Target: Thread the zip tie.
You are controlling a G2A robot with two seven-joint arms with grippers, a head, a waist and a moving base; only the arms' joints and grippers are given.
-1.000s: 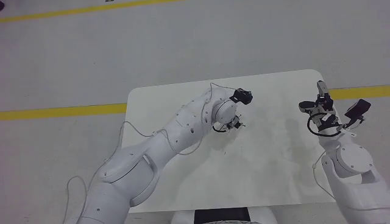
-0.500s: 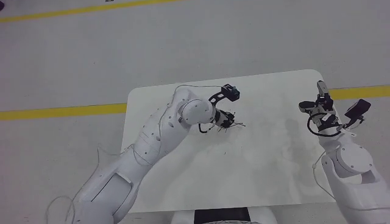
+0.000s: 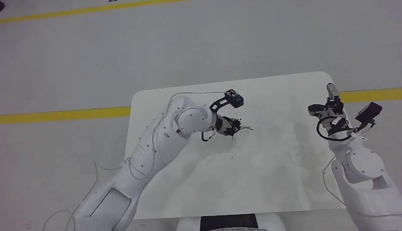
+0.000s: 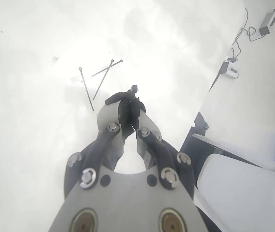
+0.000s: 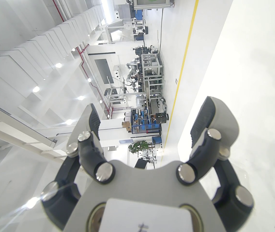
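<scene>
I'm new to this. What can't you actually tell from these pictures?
1. Left wrist view: the left gripper is shut on a small dark piece. Its fingers hide the rest, so what it is stays unclear.
2. Top view: the zip ties by that gripper are faint threads, too small to count.

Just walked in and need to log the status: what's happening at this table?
The robot is set up to thread a zip tie. Its left gripper is low over the white table, fingers shut, with a small dark piece at the tips that I can't identify. Three black zip ties lie loose on the table just beyond it, two of them crossed. The right gripper is open and empty at the table's edge. Nothing looks threaded yet.
</scene>
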